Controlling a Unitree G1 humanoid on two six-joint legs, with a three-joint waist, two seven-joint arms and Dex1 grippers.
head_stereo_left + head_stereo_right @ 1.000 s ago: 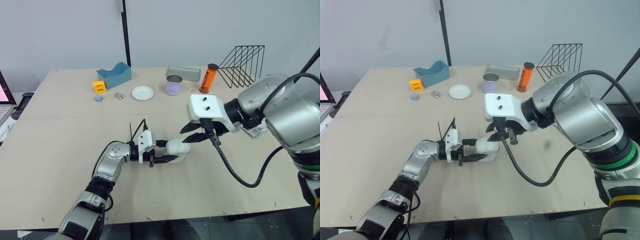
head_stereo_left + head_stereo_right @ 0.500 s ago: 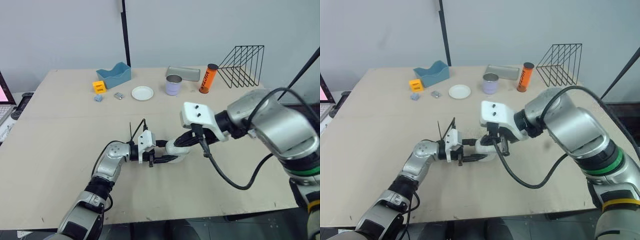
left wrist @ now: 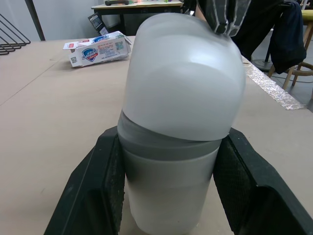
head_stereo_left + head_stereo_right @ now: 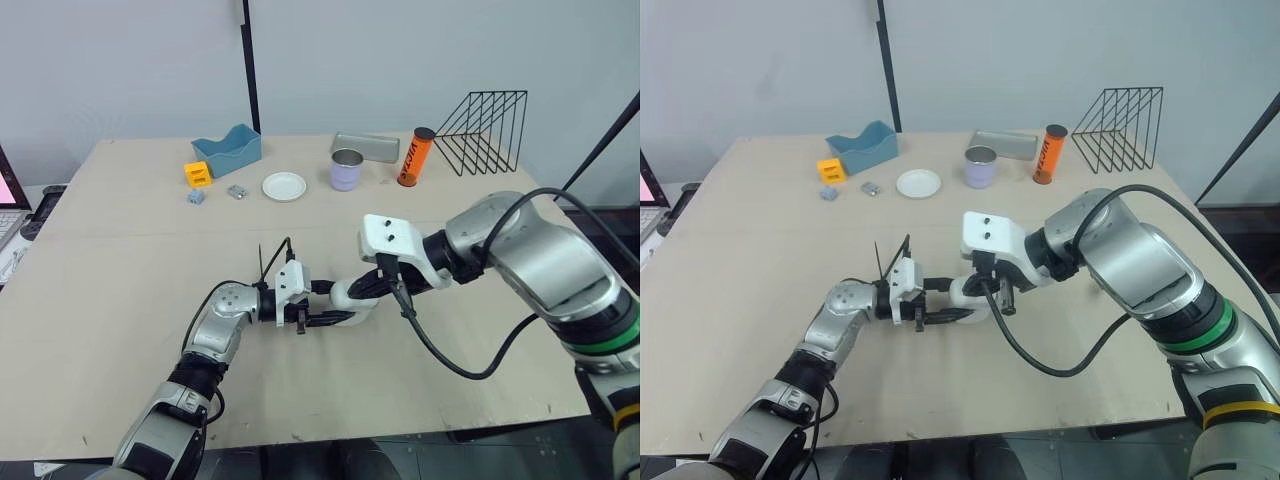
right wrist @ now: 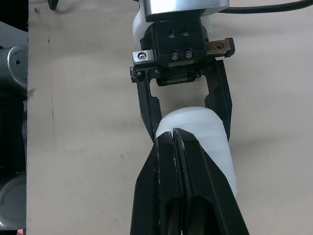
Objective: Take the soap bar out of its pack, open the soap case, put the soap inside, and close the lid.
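The white oval soap case (image 4: pixel 352 294) is held upright above the table with my left gripper (image 4: pixel 338 306) shut on its sides; in the left wrist view its translucent lid (image 3: pixel 183 83) sits over the grey base between the black fingers (image 3: pixel 100 183). My right gripper (image 5: pixel 173 133) is shut with nothing between its fingers, and its tips rest on the top of the case (image 5: pixel 215 147). The printed soap pack (image 3: pixel 98 46) lies on the table beyond the case.
Along the far edge stand a blue tray (image 4: pixel 228 150), an orange block (image 4: pixel 199 173), a white plate (image 4: pixel 285 186), a lilac cup (image 4: pixel 347 170), a grey tray (image 4: pixel 367 146), an orange tube (image 4: pixel 416 157) and a wire rack (image 4: pixel 485 130).
My right gripper has come down and to the left from above the case, shut its fingers and now touches the case top. The left gripper and case have stayed put.
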